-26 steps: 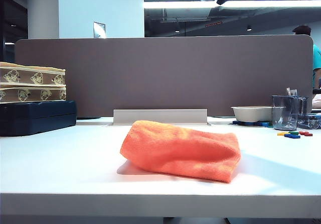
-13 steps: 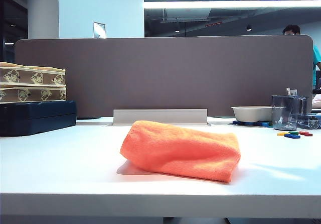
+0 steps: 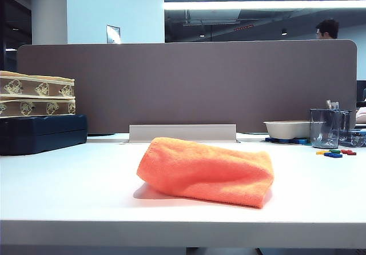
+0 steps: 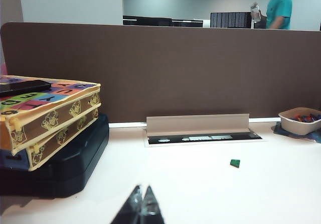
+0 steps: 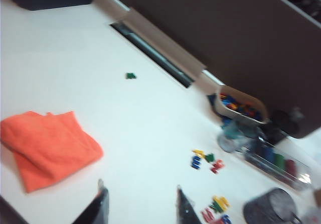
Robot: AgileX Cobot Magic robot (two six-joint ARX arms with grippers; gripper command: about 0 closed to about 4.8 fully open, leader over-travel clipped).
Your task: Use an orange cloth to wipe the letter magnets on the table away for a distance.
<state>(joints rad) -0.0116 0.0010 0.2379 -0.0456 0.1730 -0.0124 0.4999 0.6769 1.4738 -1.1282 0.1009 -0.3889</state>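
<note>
Brown and yellow printed cases (image 3: 37,97) sat stacked on a dark blue box (image 3: 43,132) at the left end of the table (image 3: 74,192), against the brown divider panel (image 3: 189,83) along the back edge. We noted a grey cable flap (image 3: 182,132) at mid back edge. The orange cloth (image 3: 206,171) lay folded and rumpled near the middle of the table, nearer the front edge, with nothing touching it. In the left wrist view one small green piece (image 4: 234,163) lay alone on the table in front of the cable slot. Toward the right end, near the back edge, we saw a white bowl (image 3: 287,129) holding coloured pieces and a clear cup (image 3: 326,127). The letter magnets (image 3: 336,152) lay in loose clusters near the right edge, well apart from the cloth.

The left gripper (image 4: 142,209) hung well above the table, level, facing the divider; its fingertips (image 4: 149,207) were pressed together and held nothing. The right gripper (image 5: 142,206) was above the table, looking down between the cloth and the magnets; its fingers (image 5: 102,204) stood apart with nothing between them. Neither gripper appeared in the exterior view.
</note>
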